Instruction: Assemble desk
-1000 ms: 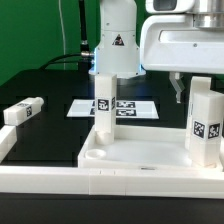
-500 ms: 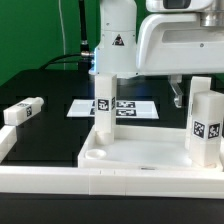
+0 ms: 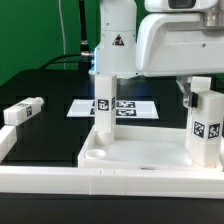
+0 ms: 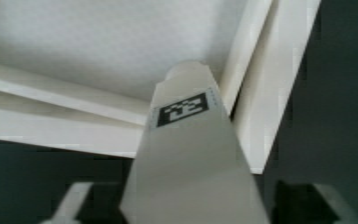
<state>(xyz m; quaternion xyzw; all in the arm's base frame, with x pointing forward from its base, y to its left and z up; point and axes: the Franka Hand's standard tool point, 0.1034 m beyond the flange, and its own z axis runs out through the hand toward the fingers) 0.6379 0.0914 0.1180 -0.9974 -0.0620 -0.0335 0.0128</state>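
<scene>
The white desk tabletop lies in the foreground with three white tagged legs standing upright in it. One leg stands left of centre, the other two at the exterior view's right. A fourth leg lies loose on the table at the left. My gripper is over the top of one of the right legs, with one finger beside it. In the wrist view that leg runs between my fingers with dark gaps on both sides. The gripper is open. The tabletop lies beyond.
Long white border rails run along the front and the left. The marker board lies flat behind the tabletop. The arm's white base stands at the back, with cables beside it.
My gripper has turned in place, closing on the top of one of the right legs. The legs and tabletop have not moved.
</scene>
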